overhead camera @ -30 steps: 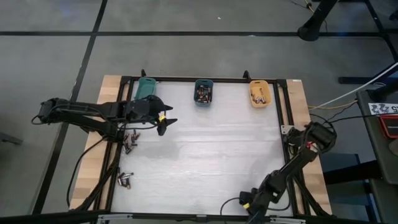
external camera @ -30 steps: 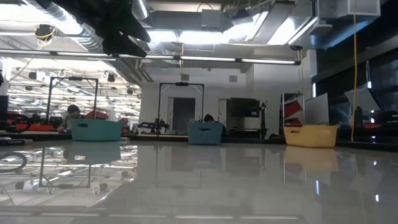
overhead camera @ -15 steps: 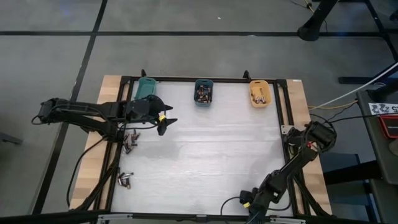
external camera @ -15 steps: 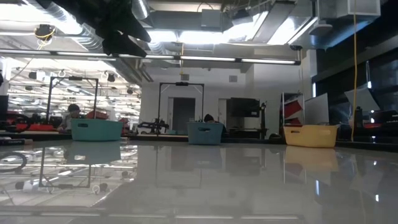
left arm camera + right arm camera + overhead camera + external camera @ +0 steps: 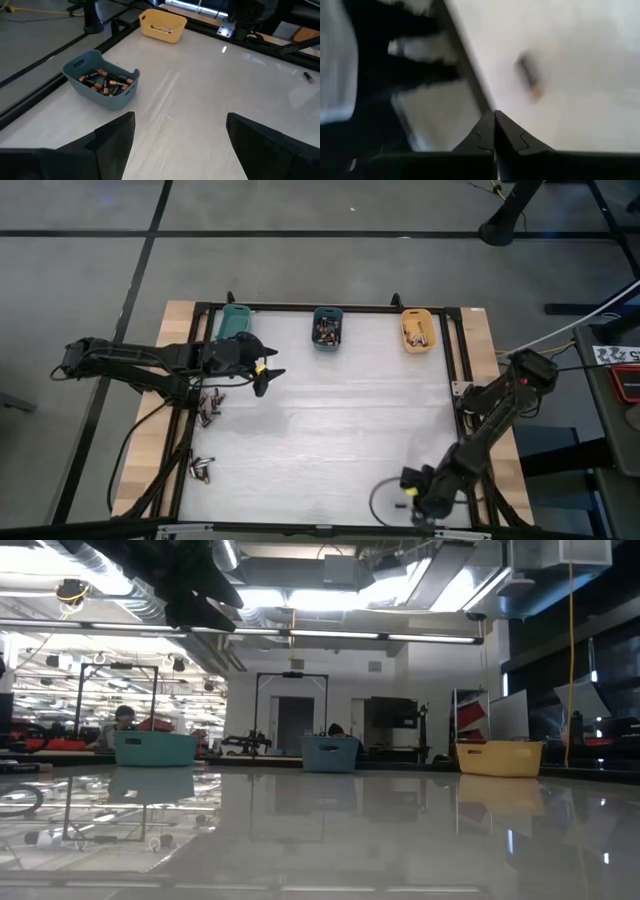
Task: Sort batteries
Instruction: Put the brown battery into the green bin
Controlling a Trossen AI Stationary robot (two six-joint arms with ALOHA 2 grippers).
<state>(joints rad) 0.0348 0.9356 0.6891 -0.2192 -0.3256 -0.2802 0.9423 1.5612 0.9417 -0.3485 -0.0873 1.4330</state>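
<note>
The left gripper [image 5: 268, 376] is held above the table's left rear part, near the teal bin [image 5: 234, 321], with its fingers [image 5: 112, 142] spread wide and nothing between them. The right gripper [image 5: 419, 508] is placed low at the table's [image 5: 330, 430] near edge, toward the right; its fingers [image 5: 494, 131] are pressed together and empty, and a single battery [image 5: 528, 79] is seen lying on the white surface just beyond them.

Batteries [image 5: 209, 406] are scattered in a cluster at the table's left edge, with a smaller group [image 5: 201, 468] nearer the front left corner. More cells are held in the blue bin [image 5: 327, 327] at the rear centre, where coppery bands can be made out in the left wrist view, and a few lie in the orange bin [image 5: 417, 330] at the rear right. A lone cell [image 5: 308, 76] is seen apart on the table surface. No brand, label or writing can be read on any cell or bin.
</note>
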